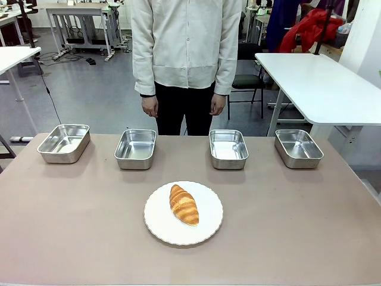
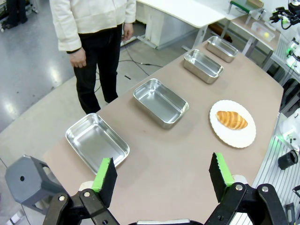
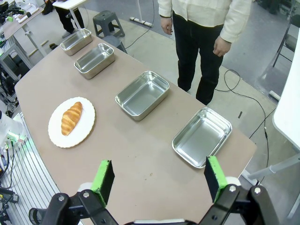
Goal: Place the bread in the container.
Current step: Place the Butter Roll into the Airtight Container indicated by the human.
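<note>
Bread (image 1: 184,204): lying on white plate (image 1: 161,229), mid-table (image 1: 71,226), set out ready for pickup.
Trays (image 1: 136,159): four, empty, in a row along the far edge; which one is intended is unclear.
Left gripper (image 2: 161,165), right gripper (image 3: 158,165): jaws wide apart, holding nothing, poised above.

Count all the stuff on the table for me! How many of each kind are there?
Steel trays: 4
White plate: 1
Croissant: 1
Total: 6
</note>
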Tool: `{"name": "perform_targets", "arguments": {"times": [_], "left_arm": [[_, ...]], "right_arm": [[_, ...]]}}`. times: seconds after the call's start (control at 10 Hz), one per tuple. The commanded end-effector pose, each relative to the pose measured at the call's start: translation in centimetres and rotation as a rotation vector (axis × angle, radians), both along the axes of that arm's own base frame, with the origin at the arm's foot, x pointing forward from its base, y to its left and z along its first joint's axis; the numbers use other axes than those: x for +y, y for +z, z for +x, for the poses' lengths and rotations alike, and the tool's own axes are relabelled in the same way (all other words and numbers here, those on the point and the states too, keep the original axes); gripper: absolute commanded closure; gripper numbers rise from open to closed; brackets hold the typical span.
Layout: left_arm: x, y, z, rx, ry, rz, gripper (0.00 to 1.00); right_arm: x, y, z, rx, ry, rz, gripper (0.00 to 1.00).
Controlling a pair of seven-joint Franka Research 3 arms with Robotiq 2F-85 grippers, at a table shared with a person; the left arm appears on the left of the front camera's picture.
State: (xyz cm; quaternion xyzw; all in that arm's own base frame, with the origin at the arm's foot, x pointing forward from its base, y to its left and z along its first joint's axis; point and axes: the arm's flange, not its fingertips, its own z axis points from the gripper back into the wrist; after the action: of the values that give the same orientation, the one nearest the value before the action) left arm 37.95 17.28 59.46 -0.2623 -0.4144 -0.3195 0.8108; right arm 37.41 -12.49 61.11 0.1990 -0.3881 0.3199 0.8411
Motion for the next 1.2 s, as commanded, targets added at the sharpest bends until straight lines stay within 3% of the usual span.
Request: {"name": "perform_targets", "arguments": {"times": [0.0,1.1], "left_arm": [[-0.07,0.07,0.19,-0.02,-0.012,-0.009,0.0],[-0.07,0.07,0.19,-0.02,-0.012,-0.009,0.0]], "right_arm": [[-0.1,0.09,0.15,-0.023,0.019,0.009,0.0],[-0.1,0.09,0.15,-0.023,0.019,0.009,0.0]]}}
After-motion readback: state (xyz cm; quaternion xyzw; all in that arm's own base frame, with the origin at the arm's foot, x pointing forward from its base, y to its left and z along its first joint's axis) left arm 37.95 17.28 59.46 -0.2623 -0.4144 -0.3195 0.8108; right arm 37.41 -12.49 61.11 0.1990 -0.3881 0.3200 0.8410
